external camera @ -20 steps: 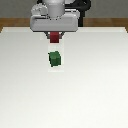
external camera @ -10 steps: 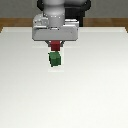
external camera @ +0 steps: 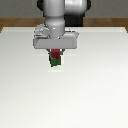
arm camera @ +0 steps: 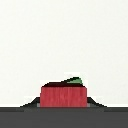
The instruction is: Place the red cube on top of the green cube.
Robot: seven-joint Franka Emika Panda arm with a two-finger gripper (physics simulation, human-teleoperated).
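The red cube (external camera: 55, 53) is held between my gripper's (external camera: 55, 54) fingers, just above the green cube (external camera: 54, 61), which rests on the white table (external camera: 95, 90). In the exterior view the red cube overlaps the green cube's upper part. In the wrist view the red cube (arm camera: 64, 96) fills the space between the fingers, and only a sliver of the green cube (arm camera: 75, 80) shows past its far edge. I cannot tell whether the two cubes touch.
The robot's grey arm (external camera: 56, 20) rises behind the cubes. A brown floor strip (external camera: 20, 22) runs beyond the table's far edge.
My gripper has carried the red cube toward the camera and down, from behind the green cube to right over it.
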